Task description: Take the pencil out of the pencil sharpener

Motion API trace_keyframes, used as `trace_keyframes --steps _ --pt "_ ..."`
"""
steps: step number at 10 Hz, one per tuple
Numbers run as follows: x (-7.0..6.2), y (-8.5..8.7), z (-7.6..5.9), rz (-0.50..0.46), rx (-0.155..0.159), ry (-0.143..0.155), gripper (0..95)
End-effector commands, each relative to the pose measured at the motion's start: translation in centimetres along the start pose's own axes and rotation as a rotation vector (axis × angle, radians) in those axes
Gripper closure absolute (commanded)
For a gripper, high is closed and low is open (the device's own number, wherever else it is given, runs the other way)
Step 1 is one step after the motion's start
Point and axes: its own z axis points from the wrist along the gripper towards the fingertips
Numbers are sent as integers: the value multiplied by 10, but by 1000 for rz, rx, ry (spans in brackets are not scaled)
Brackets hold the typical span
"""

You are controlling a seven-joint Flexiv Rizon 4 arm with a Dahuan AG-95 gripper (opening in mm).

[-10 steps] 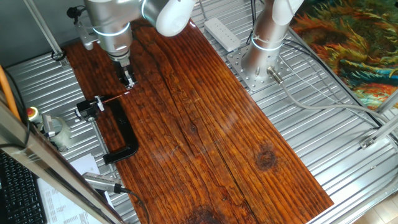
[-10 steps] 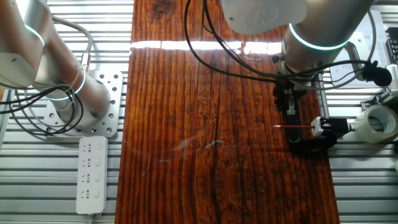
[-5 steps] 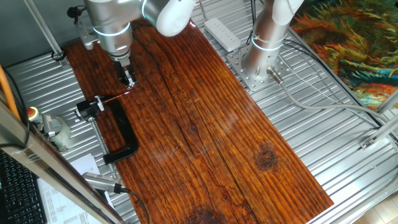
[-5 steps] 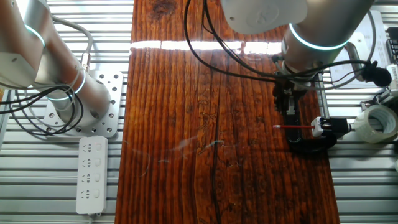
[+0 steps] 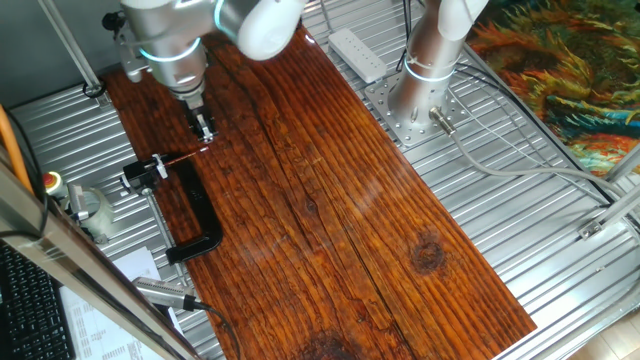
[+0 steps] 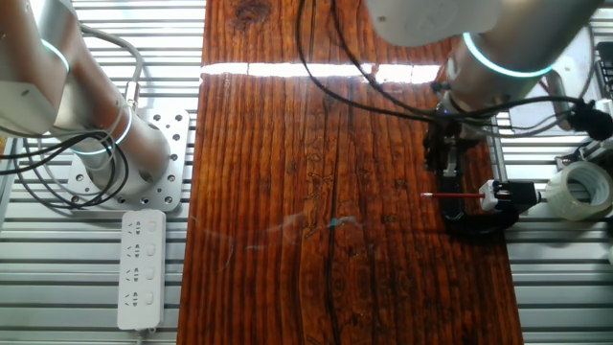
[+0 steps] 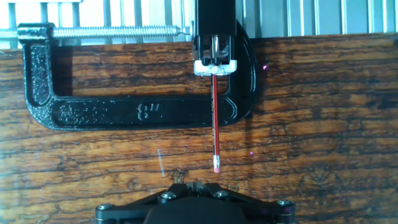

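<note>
the pencil (image 7: 214, 121) sits with one end stuck in the pencil sharpener (image 7: 215, 55), lying flat across the clamp (image 7: 134, 112) with its pale tip near my gripper (image 7: 194, 184); i judge the clamp grips the sharpener so a pull frees only the pencil; my fingers (image 7: 203, 185) look pressed together with nothing between them, hovering off the free end, lined up along the pencil's axis; in both fixed views the gripper (image 5: 204, 127) (image 6: 448, 163) hangs just beside the pencil, apart from it.
</note>
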Motion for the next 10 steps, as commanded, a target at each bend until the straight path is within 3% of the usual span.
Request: trace_keyframes --steps 1,5,7,10 --pt "3 0 -1 -23 -6 -9 950" --pt "-16 -33 16 -60 34 -20 950" --pt "-29 -42 30 -68 36 -67 570" --pt "-44 -34 27 -56 23 -69 570"
